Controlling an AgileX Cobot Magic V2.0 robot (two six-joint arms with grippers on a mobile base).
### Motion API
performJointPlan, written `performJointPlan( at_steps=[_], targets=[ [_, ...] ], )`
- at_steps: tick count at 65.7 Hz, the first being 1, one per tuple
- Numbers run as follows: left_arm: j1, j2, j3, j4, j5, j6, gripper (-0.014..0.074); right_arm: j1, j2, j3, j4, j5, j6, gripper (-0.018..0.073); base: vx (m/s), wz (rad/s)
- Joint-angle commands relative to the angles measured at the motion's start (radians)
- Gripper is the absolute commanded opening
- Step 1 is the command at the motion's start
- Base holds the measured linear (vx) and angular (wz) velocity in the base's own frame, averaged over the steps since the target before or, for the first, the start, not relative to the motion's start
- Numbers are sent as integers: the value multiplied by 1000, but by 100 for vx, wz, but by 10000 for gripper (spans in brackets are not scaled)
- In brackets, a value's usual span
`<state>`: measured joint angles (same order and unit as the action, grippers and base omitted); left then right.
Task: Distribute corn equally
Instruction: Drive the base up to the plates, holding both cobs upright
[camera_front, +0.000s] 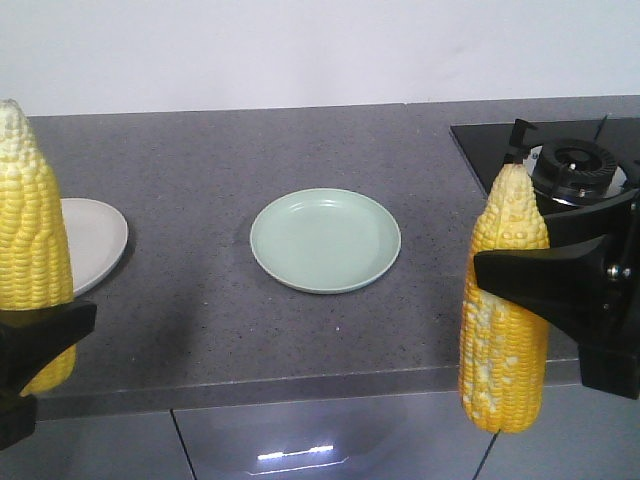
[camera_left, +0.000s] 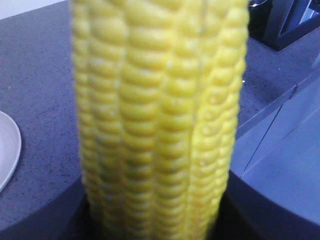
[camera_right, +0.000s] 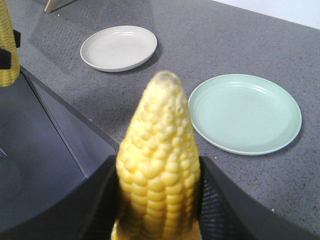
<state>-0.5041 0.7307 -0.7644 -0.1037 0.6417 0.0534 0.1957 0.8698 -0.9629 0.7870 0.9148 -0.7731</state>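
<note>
While left gripper (camera_front: 48, 332) and right gripper (camera_front: 508, 278) pinched cobs (camera_front: 505, 350), green plate (camera_front: 325, 240) lay at twelve o'clock — white plate (camera_front: 95, 240) at ten. Lowering flat seemed wise.

Grey speckled countertop (camera_front: 200, 300) against a white wall (camera_front: 300, 50), black gas hob (camera_front: 575, 165) at right, glossy cabinet fronts (camera_front: 300, 440) below.

Corn (camera_front: 505, 310) is yellow with whitish patches, one plate (camera_front: 325, 240) pale green, the counter (camera_front: 200, 150) speckled grey.
</note>
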Motion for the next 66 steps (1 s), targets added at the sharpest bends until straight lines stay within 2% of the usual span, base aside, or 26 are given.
performJointPlan(
  at_steps=[1, 66],
  targets=[
    [-3, -4, -27, -7, -71, 0, 286, -2, -10, -25, 39, -43, -9, 228, 5, 6],
    [-3, -4, -27, -7, -71, 0, 286, -2, -10, -25, 39, -43, -9, 228, 5, 5]
  ],
)
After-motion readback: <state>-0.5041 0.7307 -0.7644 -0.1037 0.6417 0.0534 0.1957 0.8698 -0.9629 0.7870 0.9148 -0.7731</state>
